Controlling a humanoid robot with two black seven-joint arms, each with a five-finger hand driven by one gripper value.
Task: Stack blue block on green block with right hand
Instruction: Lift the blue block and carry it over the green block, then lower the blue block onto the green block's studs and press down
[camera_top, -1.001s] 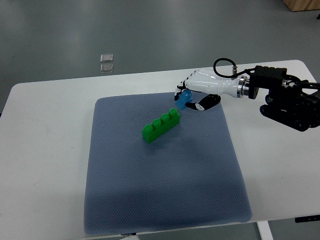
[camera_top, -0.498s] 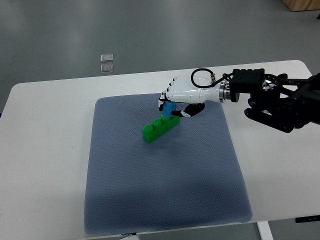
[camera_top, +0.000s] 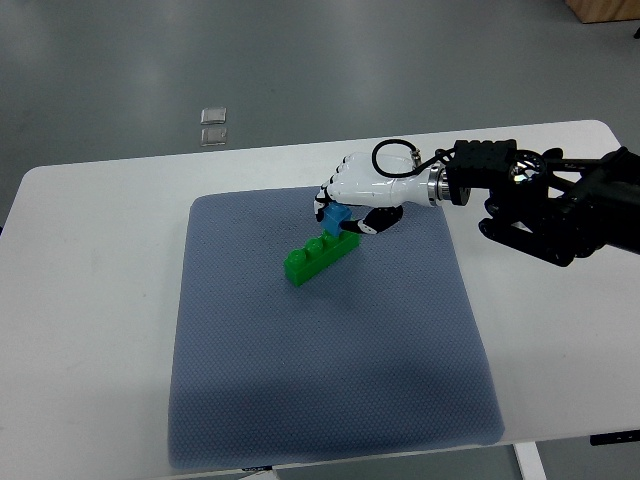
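- Near edge of the table (camera_top: 90, 380): bare white top, nothing on it. Blue-grey mat (camera_top: 320, 400) covers the middle, its near part bare too.
- My left hand: not in view, nothing comes in from the left edge.
- Middle of the mat, toward the far side: green block (camera_top: 318, 254), long studded brick lying flat, set diagonally, one end pointing at the table's near-left corner, the other at the far-right corner. Studs face up, so it can take a brick on top.
- Right at the far-right end of the green block: blue block (camera_top: 334, 214), small, pinched in my right hand (camera_top: 352, 200). It looks to sit on or just above that end stud; can't tell if it is seated or only touching.
- My right hand: fingers curled down over the blue block, thumb underneath on the side toward the right edge, so a pinch, not spread. Palm faces down, which keeps the blue block's underside aimed at the studs.
- My arm comes in from the right edge of the table, black wrist and forearm (camera_top: 540, 200) low over the white top beside the mat; cable loop at the wrist.
- Judgement: placing step, nearly done. Next needs a press straight down, then release; risk is that the green block tips or slides since only one end gets loaded.
- Beyond the far edge: grey floor, two small square tiles (camera_top: 213, 124) on it, off the table.
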